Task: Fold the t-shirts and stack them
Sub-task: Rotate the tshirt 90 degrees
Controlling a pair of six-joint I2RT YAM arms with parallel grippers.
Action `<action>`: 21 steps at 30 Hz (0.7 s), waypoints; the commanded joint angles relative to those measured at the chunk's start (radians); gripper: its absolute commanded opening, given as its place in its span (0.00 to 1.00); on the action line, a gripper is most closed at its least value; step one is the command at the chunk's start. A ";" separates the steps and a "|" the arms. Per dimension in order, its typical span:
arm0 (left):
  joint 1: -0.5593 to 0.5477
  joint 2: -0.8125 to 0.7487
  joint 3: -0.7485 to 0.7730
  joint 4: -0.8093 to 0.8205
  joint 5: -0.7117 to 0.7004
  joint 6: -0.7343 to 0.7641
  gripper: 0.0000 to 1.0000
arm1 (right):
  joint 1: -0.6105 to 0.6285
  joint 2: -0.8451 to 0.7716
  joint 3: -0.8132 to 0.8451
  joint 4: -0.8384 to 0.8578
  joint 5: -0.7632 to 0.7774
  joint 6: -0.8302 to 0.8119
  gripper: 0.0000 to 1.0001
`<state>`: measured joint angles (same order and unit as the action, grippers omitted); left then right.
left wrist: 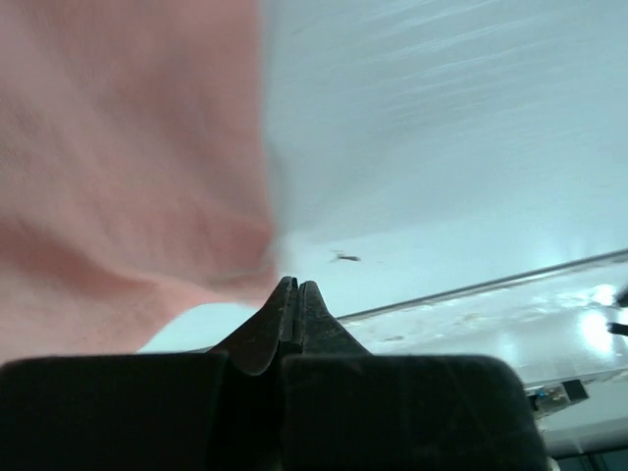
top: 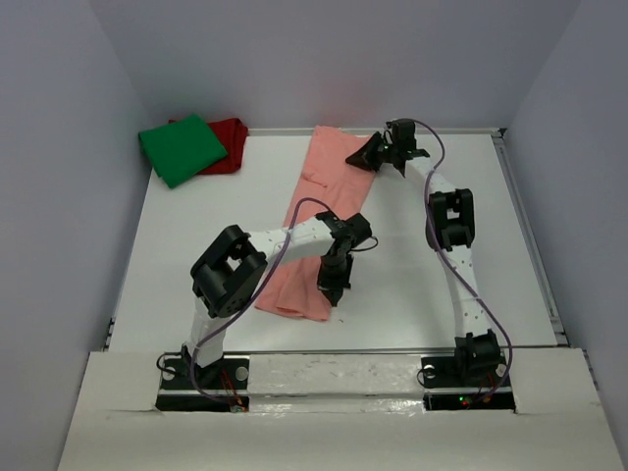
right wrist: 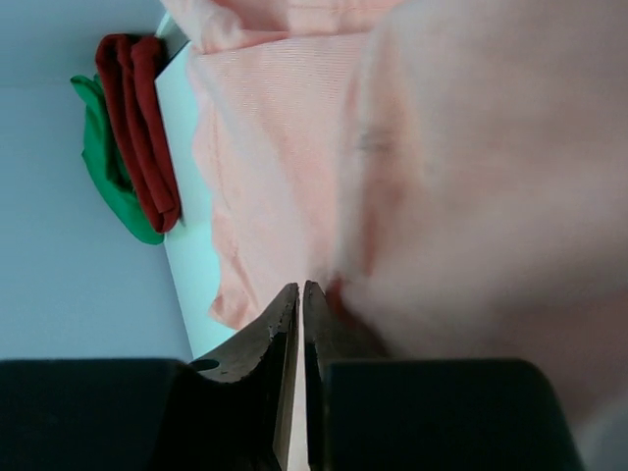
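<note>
Two ends of your pink shirt [top: 319, 182] are covered: left gripper [left wrist: 296, 284] pressed together, right gripper [right wrist: 299, 287] barely parted, hold unclear. Limp, light cotton; pinch the corners.

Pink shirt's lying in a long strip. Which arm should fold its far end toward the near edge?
Probably right: the right hand is at the far end of the pink shirt; the left hand sits at its near end.
</note>
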<state>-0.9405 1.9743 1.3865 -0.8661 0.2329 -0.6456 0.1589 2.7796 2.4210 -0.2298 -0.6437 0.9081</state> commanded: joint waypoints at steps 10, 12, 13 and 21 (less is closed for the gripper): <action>0.042 -0.106 0.402 -0.178 -0.176 -0.019 0.00 | -0.035 -0.113 0.024 0.201 -0.143 0.023 0.58; 0.089 -0.159 0.398 -0.182 -0.198 -0.026 0.02 | -0.061 -0.190 -0.026 0.201 -0.157 0.002 0.59; 0.110 -0.179 0.375 -0.175 -0.202 -0.028 0.02 | -0.061 -0.221 -0.092 0.201 -0.162 -0.006 0.59; 0.388 -0.368 0.177 -0.093 -0.286 0.099 0.54 | -0.101 -0.531 -0.431 0.040 -0.117 -0.207 0.59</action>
<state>-0.6357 1.6783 1.6344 -0.9676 0.0311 -0.6258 0.0566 2.4149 2.0720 -0.1291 -0.7712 0.8352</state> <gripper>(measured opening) 0.460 0.592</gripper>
